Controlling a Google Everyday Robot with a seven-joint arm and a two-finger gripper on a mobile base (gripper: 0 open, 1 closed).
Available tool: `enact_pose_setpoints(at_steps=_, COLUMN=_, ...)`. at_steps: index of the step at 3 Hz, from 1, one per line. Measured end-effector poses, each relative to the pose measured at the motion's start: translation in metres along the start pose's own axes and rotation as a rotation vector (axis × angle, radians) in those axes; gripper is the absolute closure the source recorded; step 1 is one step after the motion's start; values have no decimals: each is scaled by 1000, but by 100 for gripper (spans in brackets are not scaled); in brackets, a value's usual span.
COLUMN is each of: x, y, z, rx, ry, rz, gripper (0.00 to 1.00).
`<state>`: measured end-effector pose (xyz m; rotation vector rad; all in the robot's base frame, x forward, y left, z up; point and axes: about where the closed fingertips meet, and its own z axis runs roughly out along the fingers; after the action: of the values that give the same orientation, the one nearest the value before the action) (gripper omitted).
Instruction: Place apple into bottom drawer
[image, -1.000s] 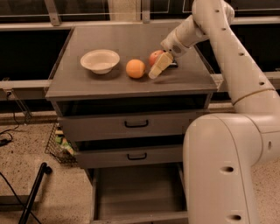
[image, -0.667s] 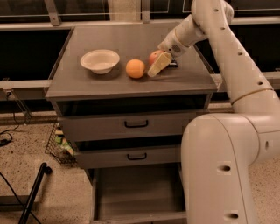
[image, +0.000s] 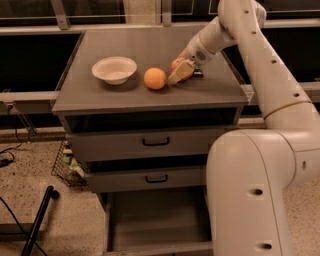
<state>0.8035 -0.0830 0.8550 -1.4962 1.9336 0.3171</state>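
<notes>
The apple (image: 177, 65) is a small red fruit on the grey cabinet top (image: 150, 45), just right of the orange. My gripper (image: 181, 71) is down at the apple, with a pale finger in front of it that hides most of the fruit. The bottom drawer (image: 155, 220) stands pulled out at the foot of the cabinet, showing a plain grey inside with nothing in it.
An orange (image: 155, 78) lies next to the apple on its left. A white bowl (image: 114, 69) sits further left. Two shut drawers with black handles (image: 156, 142) are above the open one. My arm and base (image: 255, 190) stand right of the cabinet. A wire basket (image: 67, 165) is on the floor at left.
</notes>
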Motion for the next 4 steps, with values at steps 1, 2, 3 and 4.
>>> enact_pose_setpoints(at_steps=1, x=0, y=0, z=0, rx=0, ry=0, rz=0, gripper=96)
enact_pose_setpoints(at_steps=2, x=0, y=0, z=0, rx=0, ry=0, rz=0, gripper=100)
enact_pose_setpoints(at_steps=3, x=-16, y=1, z=-9, rx=8, ry=-25, rz=-26, gripper=100)
enact_pose_setpoints(at_steps=4, x=-33, y=7, z=-27, rx=11, ry=-43, rz=-52, gripper=100)
